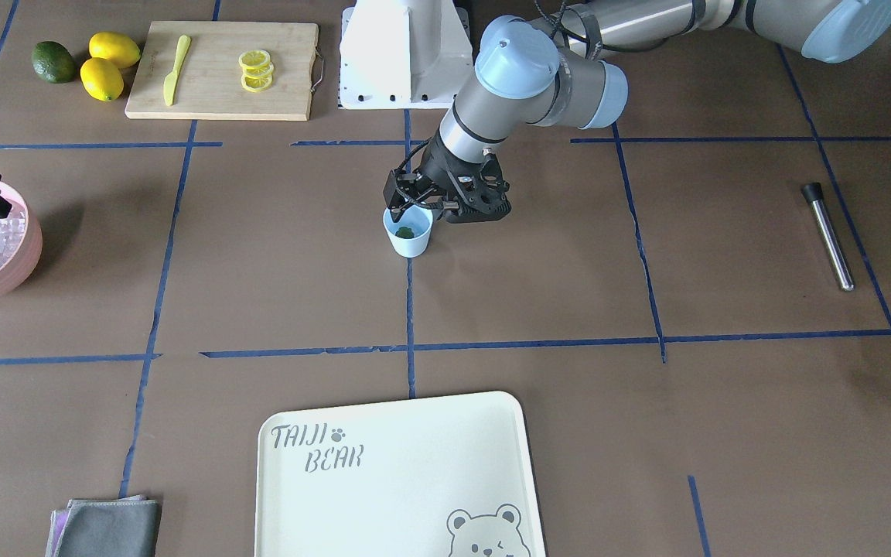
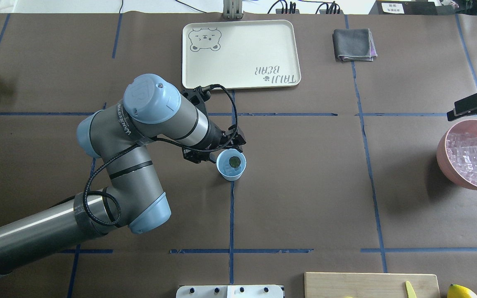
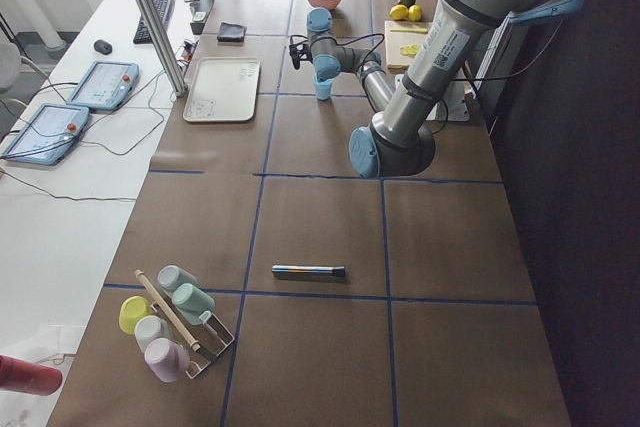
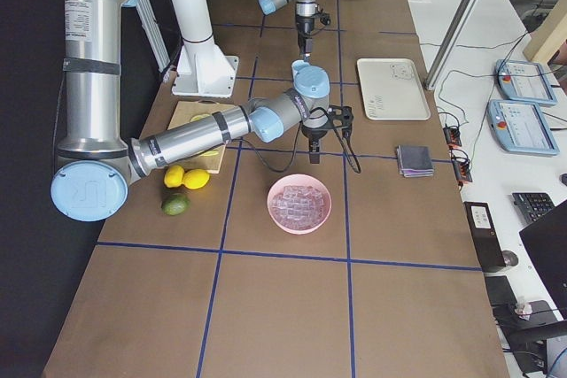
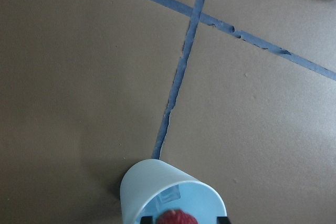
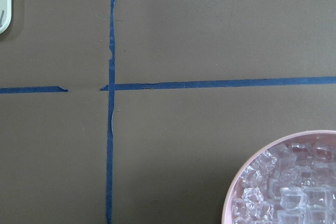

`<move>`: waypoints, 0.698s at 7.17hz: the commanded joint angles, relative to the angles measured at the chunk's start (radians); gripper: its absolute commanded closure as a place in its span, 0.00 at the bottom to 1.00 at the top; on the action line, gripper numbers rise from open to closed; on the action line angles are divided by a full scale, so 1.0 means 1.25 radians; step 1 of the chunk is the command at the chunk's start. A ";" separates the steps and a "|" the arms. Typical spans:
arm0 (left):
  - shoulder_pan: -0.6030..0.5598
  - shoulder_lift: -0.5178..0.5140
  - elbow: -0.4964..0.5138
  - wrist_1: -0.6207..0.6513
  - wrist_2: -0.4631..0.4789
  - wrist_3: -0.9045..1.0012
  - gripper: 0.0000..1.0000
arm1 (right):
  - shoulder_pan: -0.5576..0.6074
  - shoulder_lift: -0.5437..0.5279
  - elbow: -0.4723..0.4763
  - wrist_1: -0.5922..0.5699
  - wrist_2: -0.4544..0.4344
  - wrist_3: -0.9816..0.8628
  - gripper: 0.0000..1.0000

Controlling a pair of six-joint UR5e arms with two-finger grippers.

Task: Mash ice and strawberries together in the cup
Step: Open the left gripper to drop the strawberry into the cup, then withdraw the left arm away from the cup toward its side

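The pale-blue cup [image 1: 408, 236] stands mid-table on a blue tape line, also in the overhead view [image 2: 231, 170]. Inside it are a red strawberry [image 5: 176, 217] with its green top [image 2: 234, 162] up, and some ice [image 5: 168, 196]. My left gripper [image 1: 413, 206] hangs just over the cup's rim, open, its fingertips [image 5: 146, 219] apart on either side of the berry. My right gripper [image 2: 468, 114] is open and empty at the far rim of a pink bowl [image 2: 443, 154] full of ice cubes [image 2: 472, 159].
A metal rod with a black end [image 1: 828, 236] lies on the robot's left. A cream tray [image 2: 238, 54] and a grey cloth [image 2: 353, 44] lie on the far side. A cutting board [image 1: 221, 93] with lemon slices and a yellow knife, two lemons [image 1: 109, 62] and a green fruit are near the base.
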 commanded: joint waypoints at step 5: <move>-0.289 0.377 -0.216 0.001 -0.263 0.433 0.01 | 0.045 -0.033 -0.032 -0.005 -0.001 -0.119 0.00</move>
